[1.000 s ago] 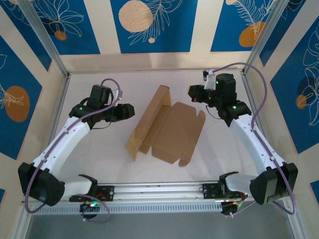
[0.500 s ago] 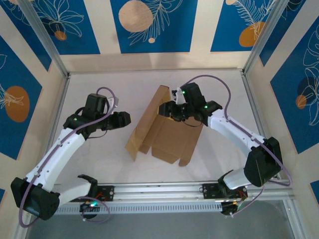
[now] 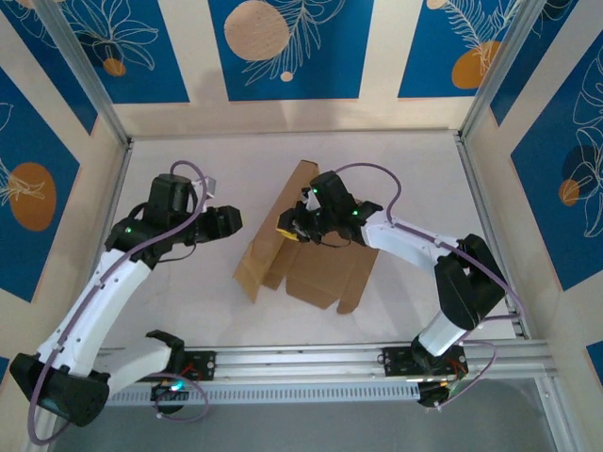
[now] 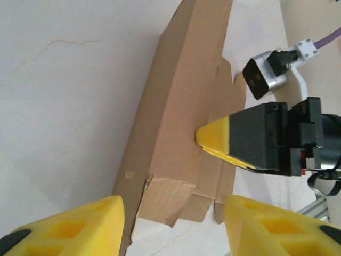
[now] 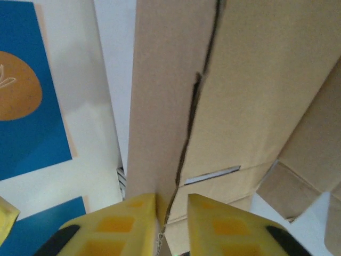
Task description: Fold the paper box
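The paper box (image 3: 325,254) is a flat brown cardboard blank at the table's centre, its long left wall (image 3: 278,221) folded upright. My right gripper (image 3: 288,229) reaches in from the right, closing over that wall's top edge. In the right wrist view the cardboard (image 5: 256,80) runs down between its yellow jaws (image 5: 171,198). My left gripper (image 3: 229,222) hovers open just left of the wall, apart from it. The left wrist view looks between its wide-set jaws (image 4: 173,205) at the wall's outer face (image 4: 181,106) and the right gripper's yellow fingertip (image 4: 213,133) against it.
The white table (image 3: 188,301) lies bare to the left of and behind the box. An aluminium rail (image 3: 301,358) crosses the near edge between the arm bases. Metal frame posts (image 3: 104,113) and patterned blue walls enclose the sides and back.
My right arm swung in and down over the box, opened, and is closing on the upright wall. My left gripper drifted slightly down and left, still open.
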Robot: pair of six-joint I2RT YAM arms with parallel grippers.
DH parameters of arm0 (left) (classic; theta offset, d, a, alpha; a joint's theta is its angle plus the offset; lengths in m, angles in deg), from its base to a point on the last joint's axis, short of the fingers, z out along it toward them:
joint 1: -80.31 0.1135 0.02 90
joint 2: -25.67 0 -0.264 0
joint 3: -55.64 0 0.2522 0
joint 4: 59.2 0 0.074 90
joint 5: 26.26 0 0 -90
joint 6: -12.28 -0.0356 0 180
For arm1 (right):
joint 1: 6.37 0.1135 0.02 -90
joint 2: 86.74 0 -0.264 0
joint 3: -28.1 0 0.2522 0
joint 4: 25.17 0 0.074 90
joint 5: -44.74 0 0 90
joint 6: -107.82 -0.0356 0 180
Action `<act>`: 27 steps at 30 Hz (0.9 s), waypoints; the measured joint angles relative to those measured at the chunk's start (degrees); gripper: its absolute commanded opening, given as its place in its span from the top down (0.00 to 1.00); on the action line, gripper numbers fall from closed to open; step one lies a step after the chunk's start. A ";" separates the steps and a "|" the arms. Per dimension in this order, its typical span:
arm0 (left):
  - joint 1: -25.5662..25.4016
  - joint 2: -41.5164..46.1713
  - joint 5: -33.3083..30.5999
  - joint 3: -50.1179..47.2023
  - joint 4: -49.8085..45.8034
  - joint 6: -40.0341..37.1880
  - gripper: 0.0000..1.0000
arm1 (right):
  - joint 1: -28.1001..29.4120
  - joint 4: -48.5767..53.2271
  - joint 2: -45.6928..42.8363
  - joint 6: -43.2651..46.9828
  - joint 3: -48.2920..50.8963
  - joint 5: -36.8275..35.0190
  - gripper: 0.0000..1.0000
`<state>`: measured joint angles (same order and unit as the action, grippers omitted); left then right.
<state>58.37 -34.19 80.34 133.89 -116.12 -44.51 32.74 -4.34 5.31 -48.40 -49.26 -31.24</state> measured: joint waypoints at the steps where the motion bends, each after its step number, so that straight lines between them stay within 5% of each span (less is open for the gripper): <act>1: 0.00 0.17 -0.11 0.02 -0.17 0.13 0.48 | 0.00 -1.51 -0.11 -1.09 0.83 -0.52 0.84; 16: 0.00 0.24 -0.63 0.07 -0.87 2.32 0.44 | 0.57 -18.38 -0.50 -11.78 8.50 -8.07 0.93; 27: -4.17 -2.01 -4.66 -5.57 11.10 19.30 0.39 | 3.15 -24.76 0.55 -20.09 9.14 -19.93 0.97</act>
<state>54.20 -36.20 75.68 128.31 -105.01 -25.21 35.89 -29.10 5.85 -68.48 -40.12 -51.17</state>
